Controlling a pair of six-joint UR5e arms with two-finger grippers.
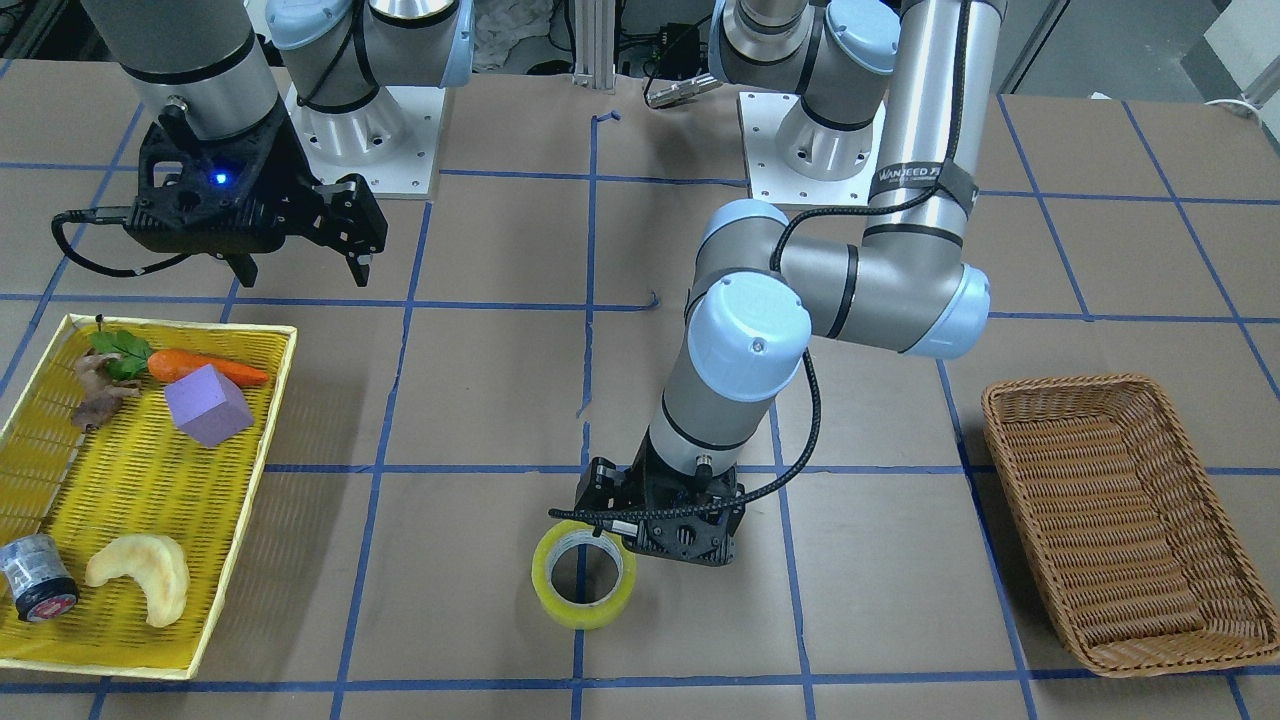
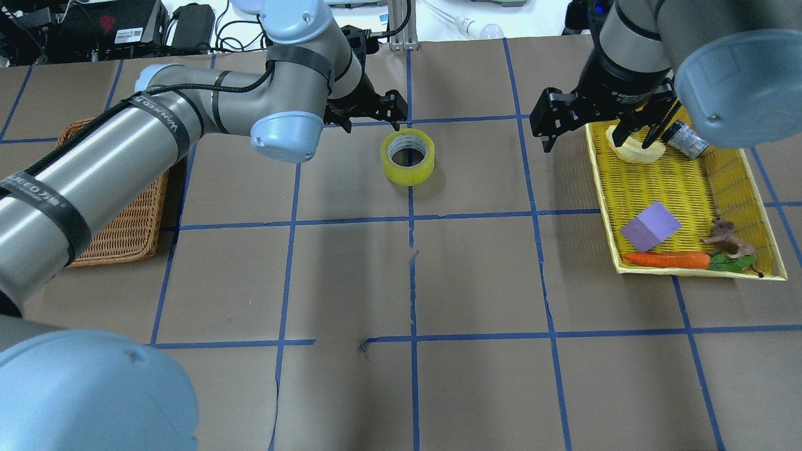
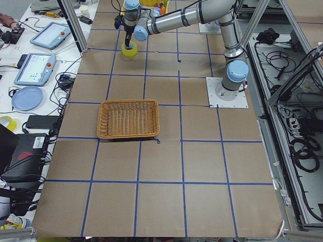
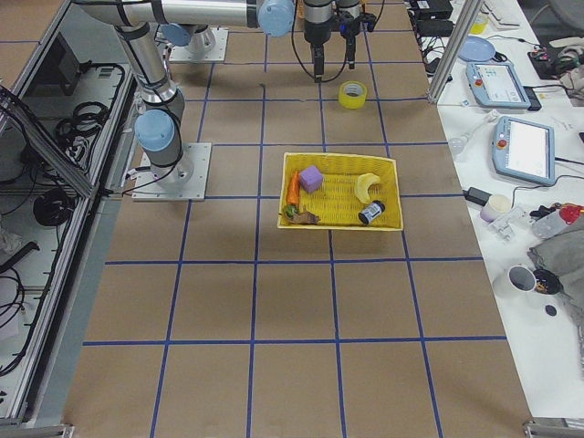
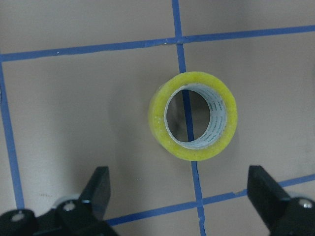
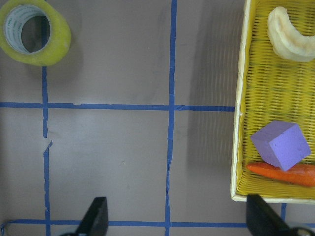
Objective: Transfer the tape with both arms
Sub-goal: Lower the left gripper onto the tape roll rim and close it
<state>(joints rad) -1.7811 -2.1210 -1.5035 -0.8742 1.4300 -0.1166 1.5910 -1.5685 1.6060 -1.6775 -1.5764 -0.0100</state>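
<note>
Left fingers (image 5: 98,189) wide apart, empty; left gripper (image 2: 368,116) just above the one tape (image 2: 408,156), which lies hole-up on the table (image 2: 476,269). Right fingers (image 6: 96,216) apart, empty; right gripper (image 1: 300,262) well off the tape, near one yellow tray (image 1: 180,326) with one carrot (image 1: 210,368), one purple block (image 1: 207,403) and one can (image 1: 35,578). One wicker basket (image 1: 1130,520) on the tape's other side.

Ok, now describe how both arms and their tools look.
Left arm and right arm are silver-grey tubes with light blue joint caps. The left carries black bands with white lettering and a black cable. Left tool and right tool are black, two-fingered; the right shows a blue light.
</note>
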